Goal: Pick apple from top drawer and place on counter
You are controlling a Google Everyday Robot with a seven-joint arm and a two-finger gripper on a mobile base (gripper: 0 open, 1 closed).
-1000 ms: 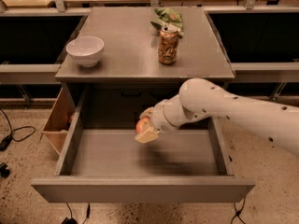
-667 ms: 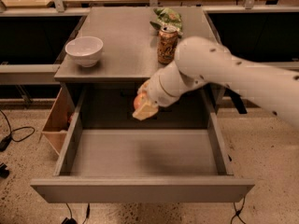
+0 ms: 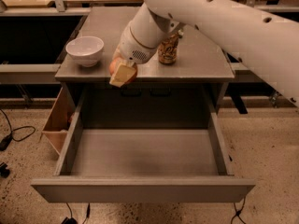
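My gripper (image 3: 122, 71) is shut on the red-orange apple (image 3: 115, 66) and holds it at the front edge of the grey counter (image 3: 196, 64), just right of the white bowl. The tan fingertips (image 3: 122, 74) cover most of the apple; only its left and right sides show. The white arm reaches in from the upper right. The top drawer (image 3: 140, 157) is pulled fully open below, and its floor is bare.
A white bowl (image 3: 85, 50) stands on the counter's left. A brown can (image 3: 168, 49) stands mid-counter, partly behind the arm. A tan wooden box (image 3: 57, 122) sits left of the drawer. Cables lie on the speckled floor at the left.
The gripper has lifted the apple up out of the drawer and leftward, to counter height at the front edge. The arm has swung higher and closer to the camera.
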